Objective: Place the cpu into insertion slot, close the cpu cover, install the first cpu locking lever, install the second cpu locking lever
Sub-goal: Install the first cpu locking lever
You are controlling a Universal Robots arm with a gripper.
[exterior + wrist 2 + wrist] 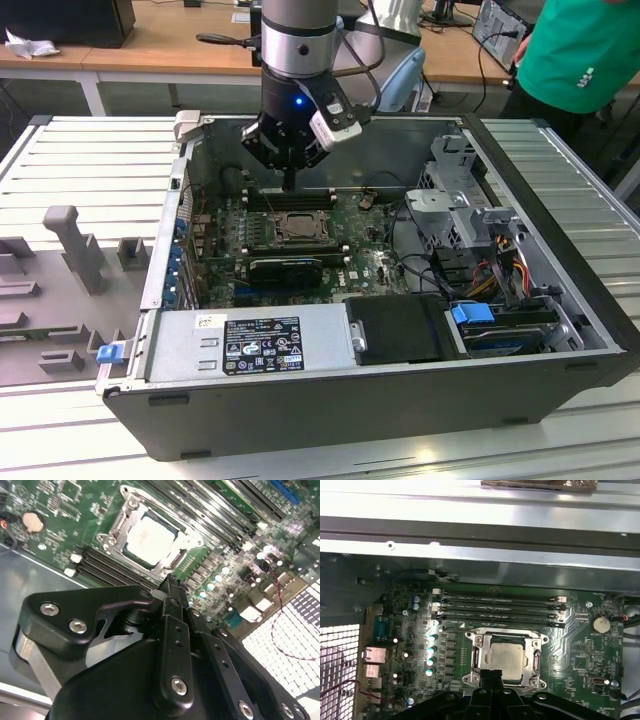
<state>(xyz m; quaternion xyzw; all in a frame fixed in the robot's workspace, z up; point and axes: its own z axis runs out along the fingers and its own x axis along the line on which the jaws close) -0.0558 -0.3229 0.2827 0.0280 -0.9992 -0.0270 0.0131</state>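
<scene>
The cpu [506, 656], a pale silvery square, lies in the insertion slot [470, 679] on the green motherboard. The cpu cover [538, 660], a silvery frame, lies flat around it. In the second wrist view the cpu [150, 537] and the cpu cover [114, 530] are just beyond my fingertips. My gripper [492, 672] is shut, holds nothing, and hovers at the socket's edge. In the exterior view the gripper [288, 186] hangs above the cpu [298, 228], toward the case's far wall. I cannot tell how the locking levers stand.
Long black RAM slots [495, 607] run beside the socket. A black graphics card [285, 268] sits on its near side. The power supply [250, 345] and drive cage [470, 215] fill the open case. A person in green [585, 50] stands at the exterior view's right.
</scene>
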